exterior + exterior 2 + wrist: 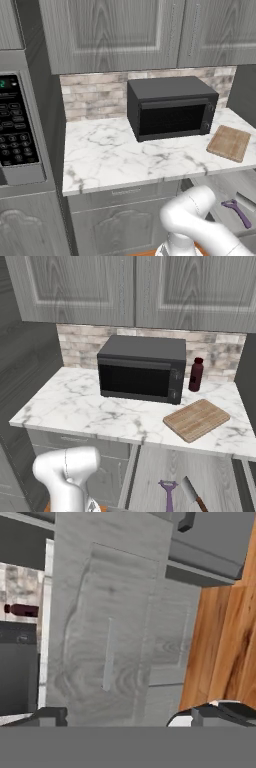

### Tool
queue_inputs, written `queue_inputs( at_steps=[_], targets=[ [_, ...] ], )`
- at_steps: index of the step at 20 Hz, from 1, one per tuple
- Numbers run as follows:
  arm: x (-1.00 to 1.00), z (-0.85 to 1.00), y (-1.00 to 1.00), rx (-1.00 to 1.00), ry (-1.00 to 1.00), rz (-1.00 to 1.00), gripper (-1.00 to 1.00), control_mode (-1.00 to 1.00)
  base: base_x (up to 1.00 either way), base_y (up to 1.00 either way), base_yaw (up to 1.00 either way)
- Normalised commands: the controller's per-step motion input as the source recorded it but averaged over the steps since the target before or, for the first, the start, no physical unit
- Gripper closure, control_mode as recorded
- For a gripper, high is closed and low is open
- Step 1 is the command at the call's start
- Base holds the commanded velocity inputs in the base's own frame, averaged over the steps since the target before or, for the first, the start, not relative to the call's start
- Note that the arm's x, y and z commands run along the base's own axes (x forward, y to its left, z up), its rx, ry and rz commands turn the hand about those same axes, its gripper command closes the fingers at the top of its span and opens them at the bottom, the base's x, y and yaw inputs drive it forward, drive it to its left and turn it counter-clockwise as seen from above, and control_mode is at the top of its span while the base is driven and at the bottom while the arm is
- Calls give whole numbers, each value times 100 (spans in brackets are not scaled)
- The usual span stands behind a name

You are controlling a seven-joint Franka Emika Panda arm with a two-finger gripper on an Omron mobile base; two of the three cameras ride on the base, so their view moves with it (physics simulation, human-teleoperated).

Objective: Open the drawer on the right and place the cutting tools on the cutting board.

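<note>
The drawer (150,476) on the right stands pulled out below the counter, its pale inside showing. In it lie the cutting tools: a purple T-shaped tool (168,493) and a knife (192,493) with a silver blade. The left base view shows the purple tool (238,212) and the knife blade (245,201) at the lower right. The wooden cutting board (196,419) (229,142) lies bare on the marble counter, right of the microwave. My gripper (131,716) is open and holds nothing. It faces the drawer's grey wood-grain front panel (90,592) and its handle (107,654).
A black microwave (142,368) (170,107) stands at the back of the counter (75,401). A dark red bottle (196,375) is beside it against the brick wall. Grey cabinets hang above. An oven panel (17,130) is at the left. Wooden floor (225,637) lies below.
</note>
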Motion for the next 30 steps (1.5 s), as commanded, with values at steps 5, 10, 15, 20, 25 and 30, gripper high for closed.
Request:
queue_inputs(
  at_steps=[5, 10, 15, 20, 25, 30],
  targets=[
    [0, 26, 0, -5, 20, 0, -100, -100, 0, 0, 0],
    [8, 42, 0, 0, 27, 0, -100, -100, 0, 0, 0],
    [49, 28, 17, -5, 27, 0, -100, -100, 0, 0, 0],
    [73, 11, 20, -6, 27, 0, -100, -100, 0, 0, 0],
    [81, 1, 7, -2, 29, -2, -100, -100, 0, 0, 0],
    [86, 0, 11, -3, 27, -3, -100, -100, 0, 0, 0]
  ],
)
